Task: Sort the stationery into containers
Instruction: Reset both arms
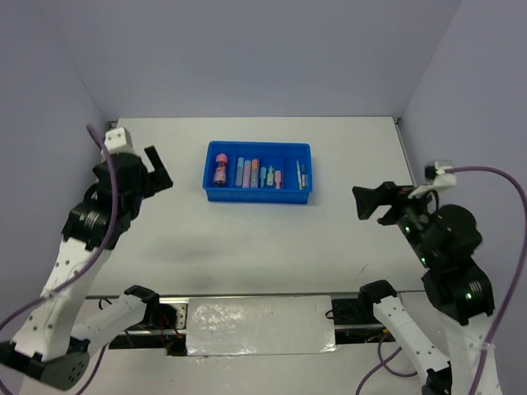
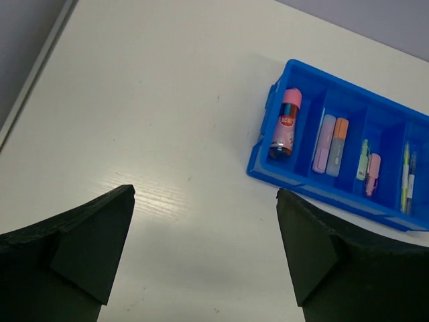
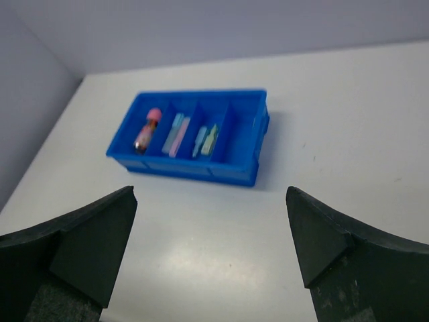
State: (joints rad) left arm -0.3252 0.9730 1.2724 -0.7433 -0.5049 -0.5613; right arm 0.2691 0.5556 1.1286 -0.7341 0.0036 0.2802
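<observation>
The bright blue shallow rectangular plastic tray (image 1: pixel 258 196) sits far-centre on the white counter (image 1: pixel 263 247).

- **Leftmost compartment:** the pink-capped glue stick (image 1: pixel 220 169).
- **Middle compartments:** stubby coloured markers (image 1: pixel 251 173).
- **Rightmost compartment:** thin pens (image 1: pixel 301 174).
- **Left gripper (image 1: pixel 158 173):** raised left of the tray, fingers apart, holding nothing.
- **Right gripper (image 1: pixel 370 203):** raised right of the tray, likewise spread and unloaded.

Both are well apart from the tray. Pale violet walls (image 1: pixel 263 58) enclose three sides of the counter.
</observation>
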